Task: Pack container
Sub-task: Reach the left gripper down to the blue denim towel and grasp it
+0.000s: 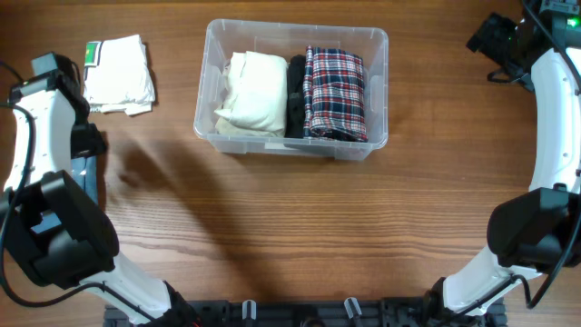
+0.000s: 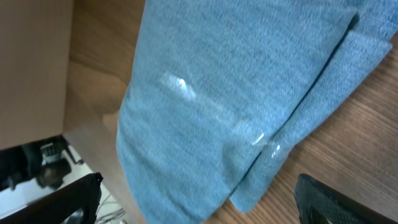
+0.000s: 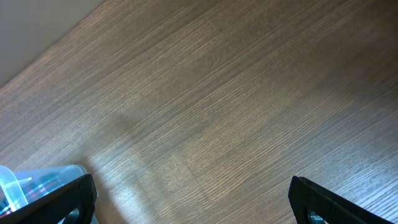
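Clear plastic rectangular container point(image 1: 290, 148) sits toward the far edge of the brown wooden table point(image 1: 318, 227), near its middle. You see left gripper point(image 2: 199, 205) and right gripper point(image 3: 199, 202) with jaws spread wide, holding nothing.

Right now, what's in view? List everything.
bin: 1, clear, table's far centre
cream cloth: 1, cream, bin's left
black cloth: 1, black, bin's middle
plaid cloth: 1, red-navy-white, bin's right
white cloth: 1, white, green tag, table left of bin
blue cloth: 1, light blue, table, under left pincer
table: 1, brown wood
left pincer: 1, black, open, over blue cloth
right pincer: 1, black, open, over bare table
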